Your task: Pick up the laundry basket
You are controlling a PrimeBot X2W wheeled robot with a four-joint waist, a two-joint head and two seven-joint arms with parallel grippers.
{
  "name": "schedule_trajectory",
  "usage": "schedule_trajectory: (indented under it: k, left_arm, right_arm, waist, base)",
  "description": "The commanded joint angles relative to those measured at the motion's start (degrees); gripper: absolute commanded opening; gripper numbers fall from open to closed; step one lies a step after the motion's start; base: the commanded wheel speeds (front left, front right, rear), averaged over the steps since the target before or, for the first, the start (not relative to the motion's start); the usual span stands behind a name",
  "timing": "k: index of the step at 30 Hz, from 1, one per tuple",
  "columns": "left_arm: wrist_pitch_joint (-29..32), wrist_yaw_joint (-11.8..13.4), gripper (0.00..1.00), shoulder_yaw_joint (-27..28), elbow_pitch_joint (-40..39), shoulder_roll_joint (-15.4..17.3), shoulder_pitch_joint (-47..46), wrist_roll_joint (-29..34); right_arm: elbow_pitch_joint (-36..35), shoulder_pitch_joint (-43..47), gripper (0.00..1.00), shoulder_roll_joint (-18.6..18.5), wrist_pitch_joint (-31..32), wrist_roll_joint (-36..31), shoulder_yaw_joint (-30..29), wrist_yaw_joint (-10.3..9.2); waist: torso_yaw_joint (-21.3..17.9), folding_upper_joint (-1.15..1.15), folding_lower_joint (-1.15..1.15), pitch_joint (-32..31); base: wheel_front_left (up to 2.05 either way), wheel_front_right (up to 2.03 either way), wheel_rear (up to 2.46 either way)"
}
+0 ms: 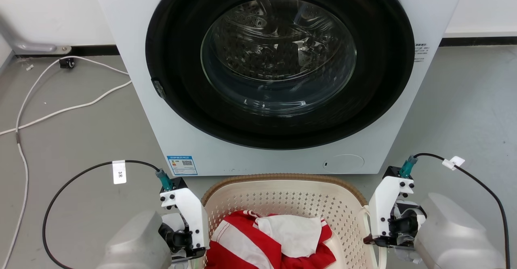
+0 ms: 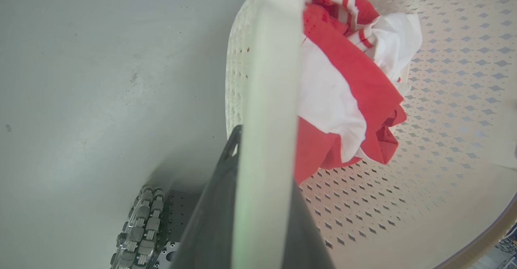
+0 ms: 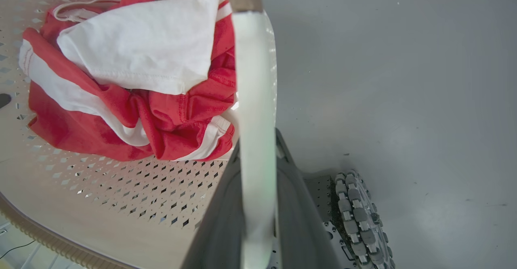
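dark-fingered left gripper [image 2: 264, 156] and right gripper [image 3: 258, 148] each pinch a white side handle [image 2: 274, 59] of the cream perforated plastic laundry basket [image 1: 291, 200], which holds crumpled red-and-white cloth [image 1: 242, 244] just before the white washing machine [image 1: 129, 26].

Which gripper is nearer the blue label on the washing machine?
Left. The left gripper sits below the blue label in the head view, beside the laundry basket; the right gripper is across the basket.
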Motion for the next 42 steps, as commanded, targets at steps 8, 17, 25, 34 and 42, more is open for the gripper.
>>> schedule_trajectory:
  k: [8,17,25,34,42]
  left_arm:
    - [-0.33,-0.27,0.0,0.0,-0.08,-0.4,0.41,-0.66]
    - [-0.53,-0.27,0.0,-0.31,0.01,-0.41,0.43,-0.89]
    - [-0.59,-0.27,0.0,-0.55,0.04,-0.26,0.57,-1.15]
    - [-0.72,-0.27,0.0,-0.78,-0.01,-0.16,0.67,-1.39]
    - [-1.11,-0.27,0.0,-1.01,-0.08,-0.22,0.75,-1.77]
  right_arm:
    - [-0.07,0.97,0.0,0.36,0.0,-0.52,-0.67,0.17]
    - [-0.06,0.98,0.0,0.34,-0.09,-0.95,-1.24,0.17]
    - [-0.06,1.16,0.0,0.44,-0.1,-1.4,-1.81,0.17]
    - [-0.06,1.39,0.0,0.59,-0.07,-1.92,-2.38,0.17]
    - [-0.06,1.38,0.0,0.58,0.05,-2.58,-3.1,0.17]
  waist:
    - [0.07,0.0,0.0,-0.04]
    - [0.1,0.0,0.0,-0.07]
    - [0.08,0.0,0.0,-0.14]
    - [0.12,0.0,0.0,-0.18]
    - [0.18,0.0,0.0,-0.14]
  base:
    - [0.0,0.0,0.0]
    - [0.0,0.0,0.0]
    - [0.0,0.0,0.0]
    - [0.0,0.0,0.0]
    - [0.0,0.0,0.0]
